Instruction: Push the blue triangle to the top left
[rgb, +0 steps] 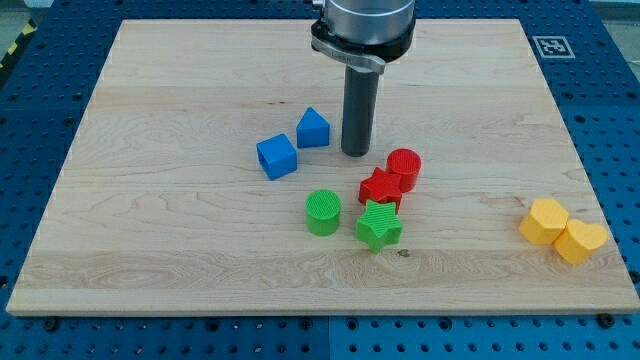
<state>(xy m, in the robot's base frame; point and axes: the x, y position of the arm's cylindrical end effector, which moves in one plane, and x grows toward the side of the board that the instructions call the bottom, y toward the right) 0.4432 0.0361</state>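
Observation:
The blue triangle sits near the board's middle, a little toward the view's top. My tip rests on the board just to its right, with a small gap between them. A blue cube lies just below and left of the triangle, close to it.
A red cylinder and a red star lie right below my tip. A green cylinder and a green star sit lower. Two yellow blocks lie at the lower right. The wooden board ends in blue perforated table.

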